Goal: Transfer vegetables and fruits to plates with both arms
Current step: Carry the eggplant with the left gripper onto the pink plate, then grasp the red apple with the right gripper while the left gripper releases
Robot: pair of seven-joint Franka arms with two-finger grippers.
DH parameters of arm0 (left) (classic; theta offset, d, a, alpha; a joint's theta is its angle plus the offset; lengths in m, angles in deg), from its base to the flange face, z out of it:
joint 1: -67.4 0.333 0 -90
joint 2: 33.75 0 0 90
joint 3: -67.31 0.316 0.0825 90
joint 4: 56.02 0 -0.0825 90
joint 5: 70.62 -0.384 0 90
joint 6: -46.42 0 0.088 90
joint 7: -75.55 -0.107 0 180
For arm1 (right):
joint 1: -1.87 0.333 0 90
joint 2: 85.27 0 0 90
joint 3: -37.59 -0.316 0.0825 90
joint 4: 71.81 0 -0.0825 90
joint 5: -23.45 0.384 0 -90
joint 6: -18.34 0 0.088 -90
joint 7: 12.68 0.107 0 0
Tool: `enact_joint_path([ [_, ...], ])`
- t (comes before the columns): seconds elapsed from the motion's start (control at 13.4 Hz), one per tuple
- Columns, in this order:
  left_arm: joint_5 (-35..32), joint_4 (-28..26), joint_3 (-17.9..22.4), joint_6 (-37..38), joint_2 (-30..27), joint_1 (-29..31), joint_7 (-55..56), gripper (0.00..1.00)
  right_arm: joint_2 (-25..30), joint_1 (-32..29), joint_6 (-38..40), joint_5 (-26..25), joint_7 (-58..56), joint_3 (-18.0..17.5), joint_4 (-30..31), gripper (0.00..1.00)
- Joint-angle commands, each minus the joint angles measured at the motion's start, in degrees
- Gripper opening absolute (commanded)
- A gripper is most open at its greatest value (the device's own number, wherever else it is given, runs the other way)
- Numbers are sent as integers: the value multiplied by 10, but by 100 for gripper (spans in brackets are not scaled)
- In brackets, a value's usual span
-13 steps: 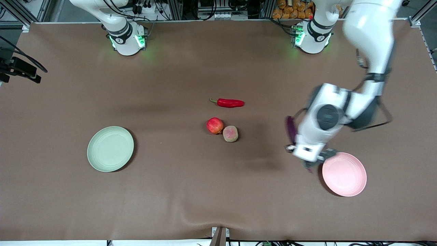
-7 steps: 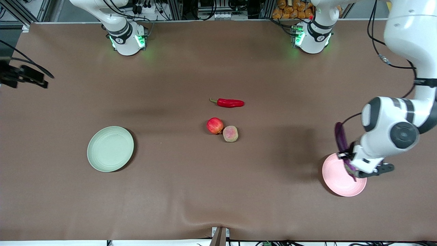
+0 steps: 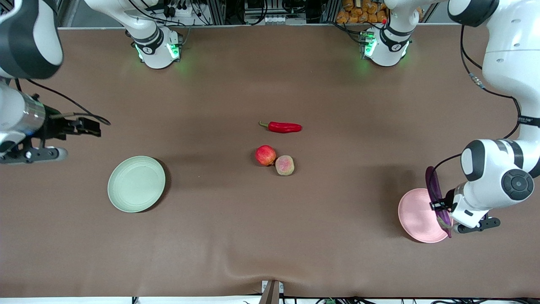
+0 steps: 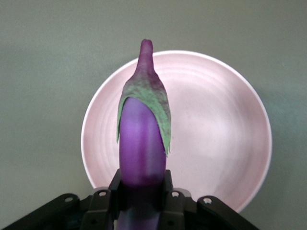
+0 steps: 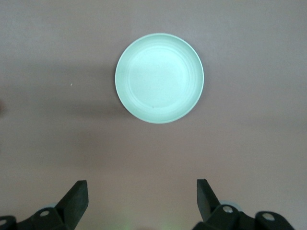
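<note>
Eggplant (image 3: 437, 196) is the one in play right now, but going across the front view from the right arm's end of the table: the right gripper (image 3: 63, 137) hangs over bare table (image 3: 270, 236) with nothing in it, jaws spread wide, and in its wrist view the pale green plate (image 5: 159, 78) sits empty below it. So that arm looks like it's moving in over the table and down. In the middle of the table the red chili pepper (image 3: 282, 126) lies on its side, farther from the front camera than the apple (image 3: 265, 155) and the peach (image 3: 284, 165), which sit touching each other. None of those three are on a plate yet. Over at the left arm's end, the left gripper (image 4: 142, 191) is clamped on the eggplant's purple body, with the green cap and stem end sticking out over the pink plate (image 4: 230, 143), so it seems about ready to be lowered and let go. Handling-wise, the eggplant looks glossy and probably a bit slippery, long enough to swing if grabbed near one end, so a mid-body pinch makes sense. The apple and peach are round and would likely roll, so they'd want a grip straight across the widest part, and the peach probably bruises easier. The chili is thin, best pinched across its middle.
</note>
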Motion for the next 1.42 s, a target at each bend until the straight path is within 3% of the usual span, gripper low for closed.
enact_joint_path([
  [0.0, -8, 25, 1, -13, 28, 0, 5, 0, -42, 49, -41, 1, 4, 3, -21, 100],
  [0.07, -8, 25, 1, -15, 34, 0, 4, 9, -53, 57, -63, 17, 19, 2, -21, 100],
  [0.22, -8, 25, 1, -24, 37, 0, 4, 74, -69, 82, -79, 55, 99, 3, -19, 100],
  [0.3, -8, 25, 1, -24, 33, 0, 6, 100, -75, 105, -84, 60, 151, 3, -19, 100],
  [0.52, -6, 19, -1, -13, 18, -1, 19, 100, -95, 177, -121, 62, 248, 2, -16, 100],
  [0.75, -5, 5, -33, 106, -46, -15, 101, 100, -137, 258, -196, 91, 313, 2, -14, 100],
  [1.05, -5, -117, -103, 133, -141, -13, 268, 100, -212, 351, -310, 90, 410, 3, -13, 100],
  [1.34, -4, -228, -144, 82, -196, -10, 401, 100, -242, 389, -403, 83, 438, 4, 32, 100],
])
